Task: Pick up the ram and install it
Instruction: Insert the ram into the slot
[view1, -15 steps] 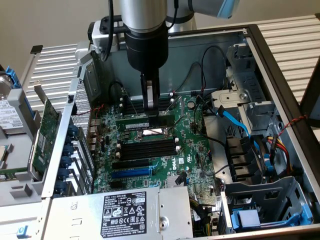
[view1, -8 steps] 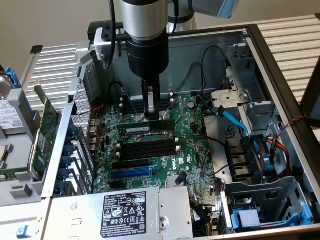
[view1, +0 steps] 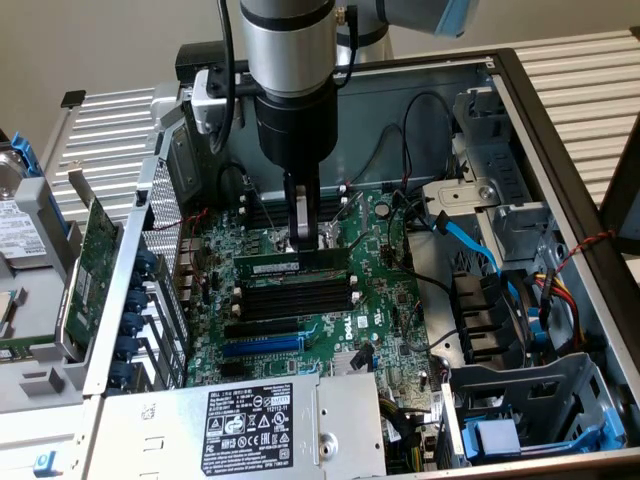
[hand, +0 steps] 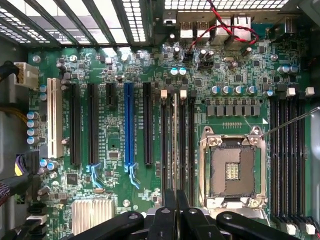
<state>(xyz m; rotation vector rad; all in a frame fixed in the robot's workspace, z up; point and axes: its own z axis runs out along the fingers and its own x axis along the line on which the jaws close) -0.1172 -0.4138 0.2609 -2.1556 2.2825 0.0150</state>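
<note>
The ram (view1: 292, 263) sits directly beneath my fingers (view1: 302, 210), standing on its long edge. The fingers are pressed together on its upper edge, pinching the thin board at about mid-length. In the wrist view the two fingers (hand: 169, 217) close on either side of the ram (hand: 175, 140), which shows edge-on as a pale line running straight away from them.

The relation that matters here is the ram's long axis. It runs across the exterior view from left to right, parallel to the empty black slots (view1: 295, 290) just beside it. It stands over the middle of that bank. I judge it lined up with the slots, neither skewed nor tipped. I cannot tell whether it is fully down or whether the white end clips have caught.

Past the socket lies a second bank of empty slots (hand: 287, 160), well apart from the ram. On the other side are the longer expansion slots, one of them blue (hand: 129, 125). All of this is on the green motherboard (view1: 330, 330), which lies flat in the open computer case (view1: 560, 150). The power supply (view1: 250, 420) sits at the front edge, and a broader green card (view1: 95, 250) stands outside the case wall on the exterior view's left.
</note>
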